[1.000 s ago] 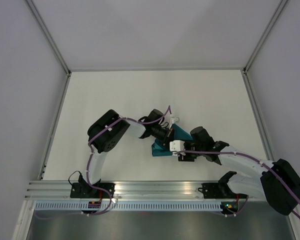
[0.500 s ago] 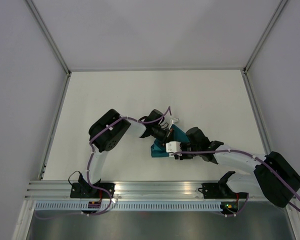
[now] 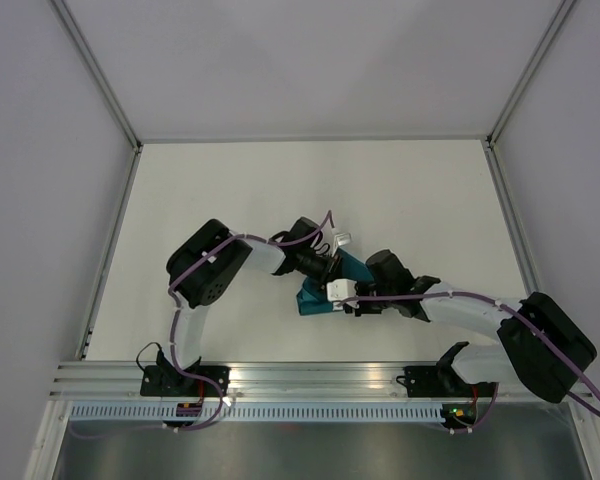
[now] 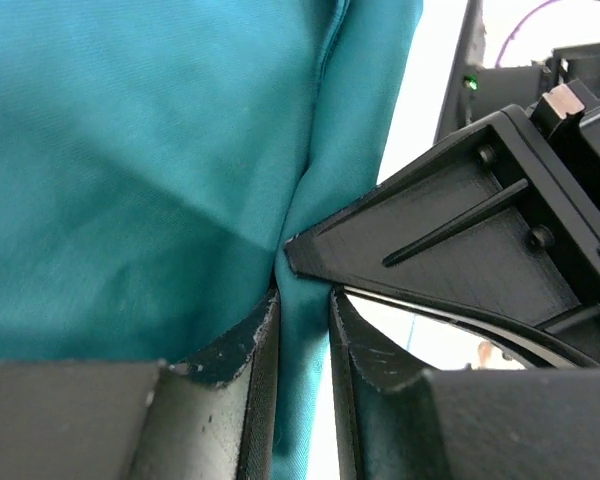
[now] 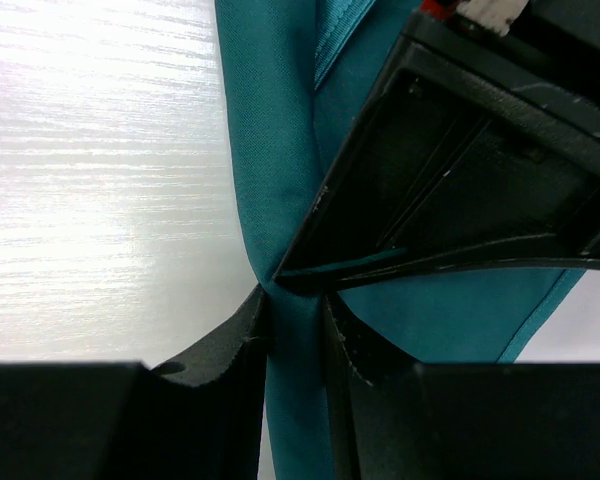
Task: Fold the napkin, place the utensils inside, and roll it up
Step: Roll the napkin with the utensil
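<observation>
At the left, the tabletop (image 3: 210, 190) lies bare from its left edge to the left arm, and no utensils show there or anywhere else in the views. The left claw (image 4: 302, 345) is narrow, with a raised ridge of the napkin (image 4: 130, 150) pinched between its fingers (image 4: 242, 370). The napkin sits near the middle of the tabletop, a little toward the near side. It is gathered into a small creased bundle between the two claws, and the wrists hide much of it from above. Just to the right, the right claw (image 5: 298, 330) meets the left one almost tip to tip. It too is narrow and holds the same ridge of cloth. By my reading the cloth is already doubled over, so the folding looks begun or done. Whether any utensil lies inside the bundle cannot be told, and no tidy roll shows, so placing and rolling look to be still ahead. For room, the bundle is well apart from the left, far and right edges and nearer the near rail (image 3: 280, 372). Open tabletop stretches far and to both sides. The tight spot is between the claws, where each one's fingers sit just beside the other's, so any pull or turn risks a knock.
</observation>
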### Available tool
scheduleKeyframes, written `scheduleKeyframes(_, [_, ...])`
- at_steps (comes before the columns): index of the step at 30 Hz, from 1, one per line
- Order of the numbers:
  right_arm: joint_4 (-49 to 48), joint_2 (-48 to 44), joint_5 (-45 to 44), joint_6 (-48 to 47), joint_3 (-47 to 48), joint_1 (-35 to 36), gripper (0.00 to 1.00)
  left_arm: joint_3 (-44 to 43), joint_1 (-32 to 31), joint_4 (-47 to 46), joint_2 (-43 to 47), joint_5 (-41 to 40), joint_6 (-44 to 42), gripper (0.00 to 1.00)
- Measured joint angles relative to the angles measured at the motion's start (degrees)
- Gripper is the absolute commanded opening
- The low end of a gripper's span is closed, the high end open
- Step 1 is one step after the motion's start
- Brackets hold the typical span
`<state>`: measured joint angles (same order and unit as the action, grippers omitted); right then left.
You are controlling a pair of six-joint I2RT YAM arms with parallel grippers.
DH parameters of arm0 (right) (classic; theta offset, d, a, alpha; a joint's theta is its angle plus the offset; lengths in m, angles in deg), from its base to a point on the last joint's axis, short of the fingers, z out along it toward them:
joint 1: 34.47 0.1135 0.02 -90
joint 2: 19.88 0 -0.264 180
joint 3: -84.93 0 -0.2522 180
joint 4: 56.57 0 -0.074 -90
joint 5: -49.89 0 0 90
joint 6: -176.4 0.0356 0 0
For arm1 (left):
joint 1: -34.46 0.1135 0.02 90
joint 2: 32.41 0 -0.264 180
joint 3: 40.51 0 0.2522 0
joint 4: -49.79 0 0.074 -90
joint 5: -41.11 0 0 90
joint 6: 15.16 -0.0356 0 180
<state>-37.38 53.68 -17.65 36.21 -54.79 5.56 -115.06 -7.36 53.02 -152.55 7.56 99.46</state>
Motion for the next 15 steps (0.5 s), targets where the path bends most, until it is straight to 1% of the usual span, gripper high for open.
scheduleKeyframes(10, [4.4,3.4,1.9,0.1,4.0,-0.9,0.1,3.7,4.2,1.5,11.2,-12.6,0.0,0.3])
scheduleKeyframes(13, [6.5,5.0,3.2,0.0,5.7,-1.7,0.1,6.6,4.5,0.7,16.2,-18.9,0.0,0.3])
scheduleKeyframes(15, [8.3,6.5,4.4,-0.1,7.3,-2.5,0.1,10.4,4.5,-1.5,20.3,-23.1,0.1,0.31])
